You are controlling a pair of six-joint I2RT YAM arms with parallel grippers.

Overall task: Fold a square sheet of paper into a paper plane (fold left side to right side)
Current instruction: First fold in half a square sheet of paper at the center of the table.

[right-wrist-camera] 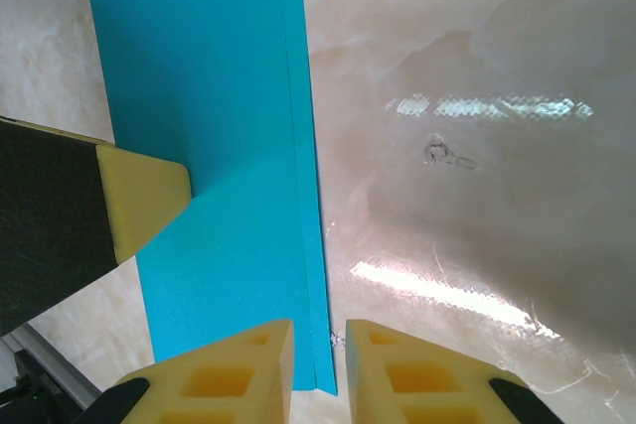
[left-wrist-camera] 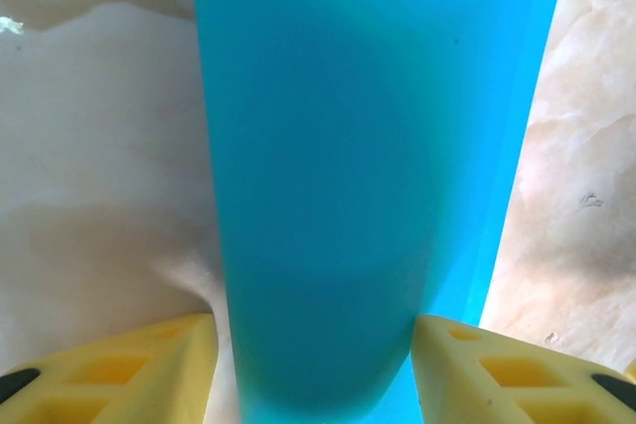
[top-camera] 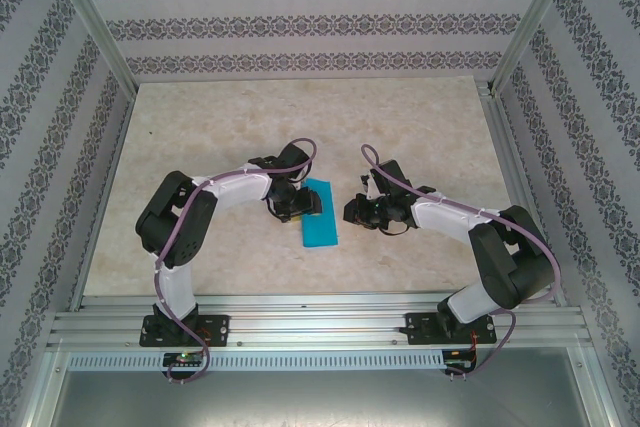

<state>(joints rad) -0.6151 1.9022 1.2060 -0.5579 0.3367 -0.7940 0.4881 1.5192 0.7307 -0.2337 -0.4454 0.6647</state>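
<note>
The square sheet of paper [top-camera: 320, 215] lies folded in half as a narrow cyan strip on the table between the two arms. My left gripper [top-camera: 294, 205] is at its left edge. In the left wrist view the paper [left-wrist-camera: 348, 146] bulges up in a rounded fold between my left gripper's [left-wrist-camera: 313, 369] yellow fingers, which stand apart on either side of it. My right gripper [top-camera: 356, 212] hovers at the strip's right edge. Its jaws [right-wrist-camera: 318, 369] stand a narrow gap apart over the paper's [right-wrist-camera: 209, 96] layered edge near a corner, clamping nothing. One left fingertip [right-wrist-camera: 144, 201] rests on the sheet.
The pale marble-look tabletop [top-camera: 420, 127] stretches behind and to both sides of the paper. Patterned walls and metal frame posts [top-camera: 90, 27] enclose it, and a metal rail [top-camera: 320, 322] runs along the near edge by the arm bases.
</note>
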